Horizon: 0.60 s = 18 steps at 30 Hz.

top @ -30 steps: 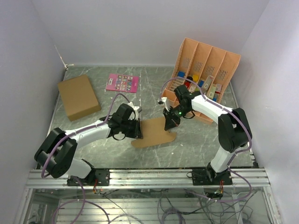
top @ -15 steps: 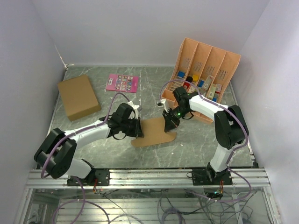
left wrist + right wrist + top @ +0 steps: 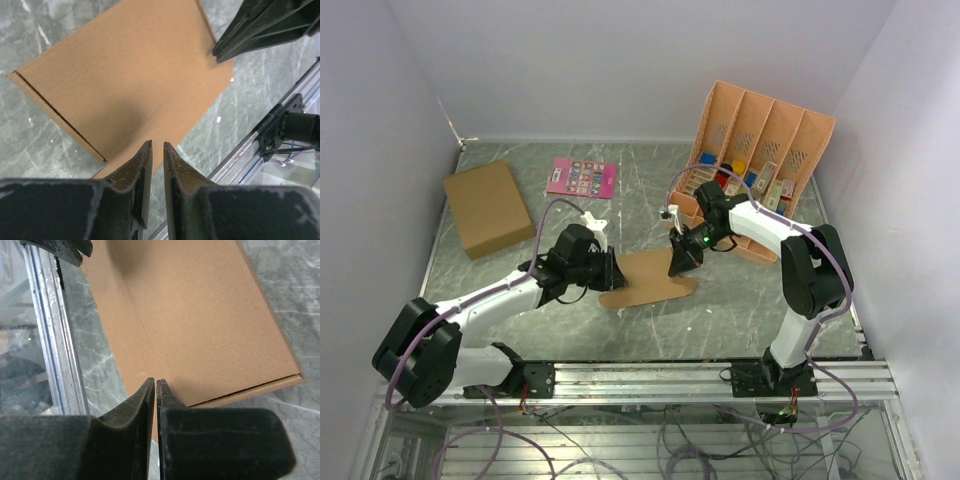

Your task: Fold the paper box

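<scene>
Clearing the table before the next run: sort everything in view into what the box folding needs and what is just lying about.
In the job:
- paper box, lying flat between the arms
- left gripper, at its left end
- right gripper, at its right end

Lying about:
- larger cardboard box, far left
- pink card, at the back
- orange file rack, far right

No legible text anywhere; print on the pink card [image 3: 582, 177] too small.
</scene>
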### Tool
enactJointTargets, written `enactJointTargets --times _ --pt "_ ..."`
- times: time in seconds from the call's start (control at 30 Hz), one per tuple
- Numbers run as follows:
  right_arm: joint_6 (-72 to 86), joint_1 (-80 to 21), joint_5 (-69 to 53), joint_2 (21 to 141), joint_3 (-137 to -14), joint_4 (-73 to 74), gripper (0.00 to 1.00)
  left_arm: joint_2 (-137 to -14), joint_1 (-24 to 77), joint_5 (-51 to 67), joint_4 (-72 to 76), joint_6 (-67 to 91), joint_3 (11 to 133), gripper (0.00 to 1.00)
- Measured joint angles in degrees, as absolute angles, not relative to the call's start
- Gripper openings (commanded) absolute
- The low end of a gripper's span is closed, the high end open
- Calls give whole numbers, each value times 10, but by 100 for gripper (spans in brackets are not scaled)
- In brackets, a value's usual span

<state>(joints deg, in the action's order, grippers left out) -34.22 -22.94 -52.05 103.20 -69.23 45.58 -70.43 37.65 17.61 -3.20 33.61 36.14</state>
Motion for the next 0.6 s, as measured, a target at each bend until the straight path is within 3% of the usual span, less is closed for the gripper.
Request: enactJointTargets --times 0.43,0.6 --pt "-288 -218 -510 1059 -688 421 7 -752 373 152 -4 345 339 26" --pt "-321 -200 -548 1051 -687 433 29 -702 373 142 -8 349 339 42"
